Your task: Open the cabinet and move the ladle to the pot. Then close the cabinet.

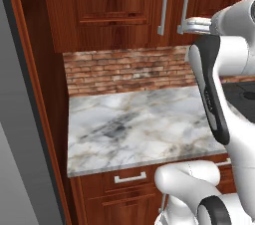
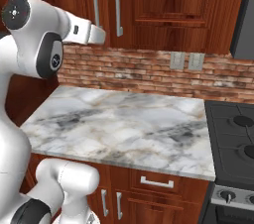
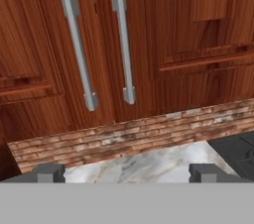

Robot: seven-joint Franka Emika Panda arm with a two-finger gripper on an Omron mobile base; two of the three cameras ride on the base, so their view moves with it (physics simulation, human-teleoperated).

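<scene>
The cabinet (image 3: 163,34) hangs over the counter with both reddish-brown doors shut. Its two long silver bar handles (image 3: 78,52) (image 3: 123,44) stand side by side at the doors' meeting edges. My gripper (image 3: 129,173) is open, its fingertips (image 3: 49,173) wide apart, aimed at the doors from a short distance and below the handles' lower ends. From the base it shows as a white hand (image 1: 185,25) (image 2: 101,35) close to the handles (image 1: 163,5) (image 2: 118,5), not touching them. The ladle is hidden and the pot is out of view.
A marble counter (image 1: 139,124) (image 2: 119,129) lies below, backed by a brick wall (image 2: 149,72). A black stove (image 2: 233,134) adjoins it on the right. A tall wooden panel (image 1: 35,94) bounds the counter's left side. Base drawers with short pulls (image 1: 130,177) sit underneath.
</scene>
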